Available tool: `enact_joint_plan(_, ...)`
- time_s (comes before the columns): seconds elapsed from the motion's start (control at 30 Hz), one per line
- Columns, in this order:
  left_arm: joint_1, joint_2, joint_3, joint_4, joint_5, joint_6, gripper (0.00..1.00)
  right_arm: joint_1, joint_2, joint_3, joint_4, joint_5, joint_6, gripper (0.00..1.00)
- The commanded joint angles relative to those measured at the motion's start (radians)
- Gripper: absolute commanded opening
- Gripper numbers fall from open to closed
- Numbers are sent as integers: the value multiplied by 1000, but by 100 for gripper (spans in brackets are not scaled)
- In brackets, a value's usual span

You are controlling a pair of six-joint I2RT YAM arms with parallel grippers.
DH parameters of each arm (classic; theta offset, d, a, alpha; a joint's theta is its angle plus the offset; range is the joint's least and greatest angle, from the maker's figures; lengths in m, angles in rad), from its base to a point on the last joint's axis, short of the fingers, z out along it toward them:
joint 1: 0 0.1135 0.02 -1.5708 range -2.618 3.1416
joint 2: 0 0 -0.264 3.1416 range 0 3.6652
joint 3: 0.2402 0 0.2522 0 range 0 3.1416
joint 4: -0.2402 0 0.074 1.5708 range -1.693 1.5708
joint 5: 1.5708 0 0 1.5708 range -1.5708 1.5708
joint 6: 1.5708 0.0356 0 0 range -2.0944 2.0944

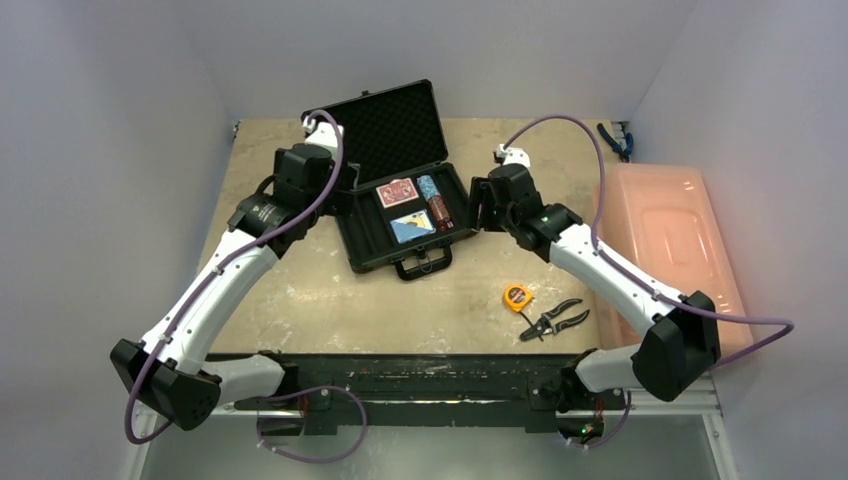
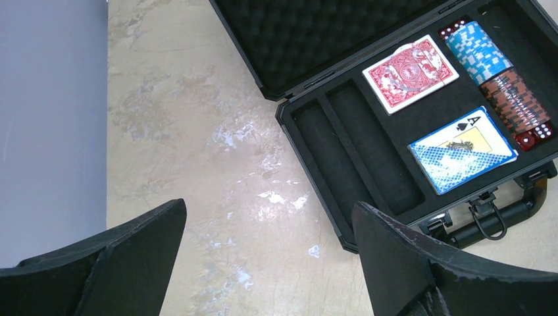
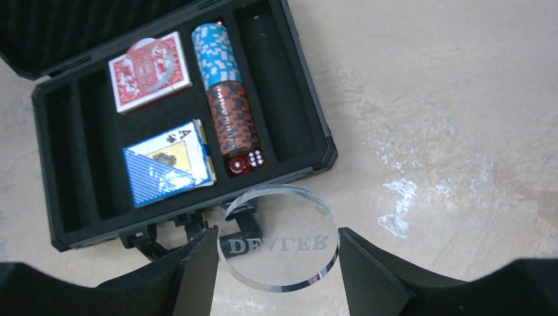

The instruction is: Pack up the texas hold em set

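The black briefcase (image 1: pixel 362 240) is lying open on the bench (image 1: pixel 300 300) in the upper middle of the overhead frame. Its foam-lined lid is standing up toward the top edge and its handle (image 1: pixel 425 264) is facing the bottom. Inside the base, the red deck (image 3: pixel 149 71) is sitting above the blue deck (image 3: pixel 168 164). Just to their right, the blue chip stack (image 3: pixel 214 56) and the red-brown chip stack (image 3: pixel 231 118) are lying end to end in one slot, with red dice (image 3: pixel 247 162) sitting at the lower end. A second clear disc (image 3: pixel 152 58) seems to be resting on the red deck. The right fingers (image 3: pixel 197 270) are gripping a clear dealer disc (image 3: pixel 276 217) by its edges, low in the wrist frame, over the case's front edge. The left fingers (image 2: pixel 131 250) are hanging wide open and holding nothing, over bare bench left of the case. The tape measure (image 1: pixel 517 296) and pliers (image 1: pixel 555 320) are lying together right of centre, well apart from the case.
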Motion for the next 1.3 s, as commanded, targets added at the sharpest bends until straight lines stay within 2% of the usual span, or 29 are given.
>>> enact_joint_plan(0.0, 2, -31, 10, 26, -18, 13, 97, -1, 19, 96, 78, -36, -36, 0)
enact_joint_plan(0.43, 1, -44, 11, 30, -29, 8, 97, 27, 205, 312, 14, -104, -58, 0)
enact_joint_plan(1.27, -3, -49, 9, 24, -26, 17, 96, 147, 550, 645, -175, -78, -49, 0)
